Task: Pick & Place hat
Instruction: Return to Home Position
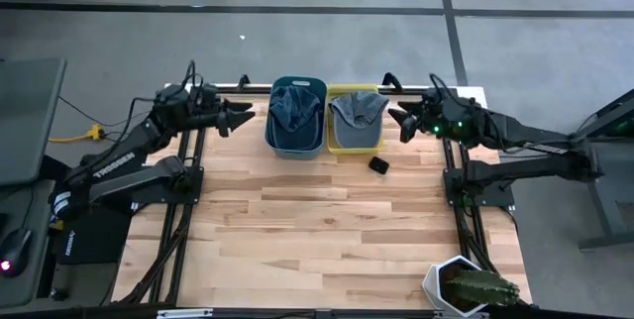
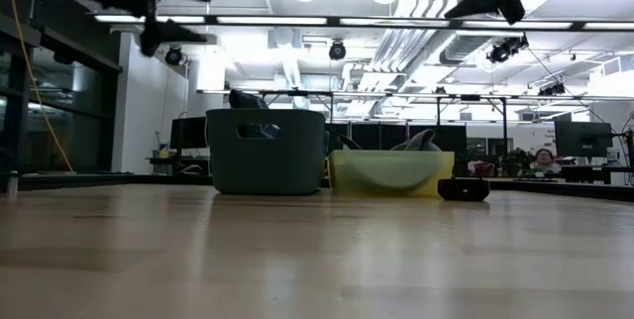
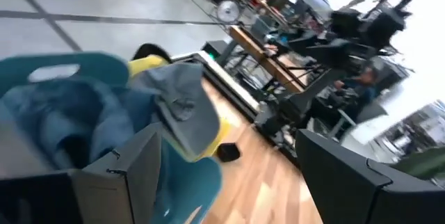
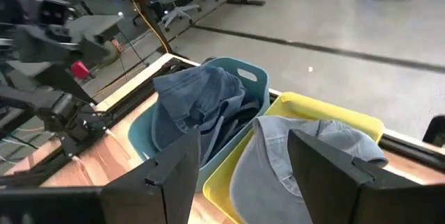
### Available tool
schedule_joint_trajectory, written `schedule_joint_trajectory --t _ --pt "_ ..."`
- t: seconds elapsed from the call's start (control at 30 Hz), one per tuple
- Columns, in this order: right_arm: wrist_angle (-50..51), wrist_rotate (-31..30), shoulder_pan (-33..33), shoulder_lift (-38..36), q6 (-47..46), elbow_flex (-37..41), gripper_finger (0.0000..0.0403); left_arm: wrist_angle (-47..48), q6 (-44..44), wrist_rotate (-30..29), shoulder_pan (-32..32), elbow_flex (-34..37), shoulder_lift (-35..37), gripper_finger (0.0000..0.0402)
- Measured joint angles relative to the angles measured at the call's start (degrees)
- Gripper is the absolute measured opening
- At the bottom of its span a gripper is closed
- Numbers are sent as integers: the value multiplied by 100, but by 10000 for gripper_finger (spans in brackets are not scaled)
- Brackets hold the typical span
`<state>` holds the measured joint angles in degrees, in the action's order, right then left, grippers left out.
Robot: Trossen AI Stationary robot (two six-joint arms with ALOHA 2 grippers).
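High view: the left gripper is at upper left of the table, just left of the blue bin, with its jaws spread and nothing between them. The right gripper mirrors it just right of the yellow bin, jaws also spread and empty. The bins touch side by side at top centre. A slate-blue cap is in the blue bin and a gray cap is in the yellow bin. A small black object lies on the wood below and right of the yellow bin. A potted plant sits at the lower-right corner.

Low view: the left gripper is at upper left and the right gripper at upper right, both well above the tabletop with fingers apart. The blue bin is left of centre and the yellow bin is beside it. The gray cap pokes over the yellow bin's rim. The black object is just right of the yellow bin.

Left wrist view: the fingers are wide apart and hold nothing. The slate-blue cap fills the blue bin. The gray cap drapes over the yellow bin. The black object is on the table.

Right wrist view: the fingers are apart and empty. The slate-blue cap is in the blue bin and the gray cap is in the yellow bin.
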<state>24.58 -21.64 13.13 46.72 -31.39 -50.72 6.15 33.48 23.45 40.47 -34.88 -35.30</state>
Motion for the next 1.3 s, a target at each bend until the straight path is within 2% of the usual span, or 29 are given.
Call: schedule_joint_trajectory --t 0.17,0.27,0.43,0.53,0.63,0.8,0.87,1.03,1.3 --pt "-140 -1112 -965 7 41 76 211 -9 325 -454 0 823 883 276" --pt "-913 -1605 -1458 -156 -84 659 211 -20 467 -499 0 1252 1527 276" --pt "-2499 -1888 -2075 -378 -387 1810 210 -47 783 -482 -43 1639 2309 276" --pt "-3232 -2051 -2324 -374 -459 2244 210 -46 860 -618 -246 1749 2385 276" --pt "-3729 -2269 -2484 -367 -461 2489 210 -122 840 -1083 -634 1867 2309 276" --pt "-3963 -2534 -2663 -365 -462 2649 210 -973 841 -1845 -1616 2368 2063 276" --pt "-3960 -2591 -2745 -363 -453 2688 210 -1245 813 -2242 -2041 2600 2008 276" --pt "-4179 -2799 -3041 -382 -480 2950 210 -1226 577 -3515 -2780 2912 2190 276" --pt "-4638 -3646 -3727 -816 -569 3602 210 -1280 613 -3473 -2962 3250 2610 276"
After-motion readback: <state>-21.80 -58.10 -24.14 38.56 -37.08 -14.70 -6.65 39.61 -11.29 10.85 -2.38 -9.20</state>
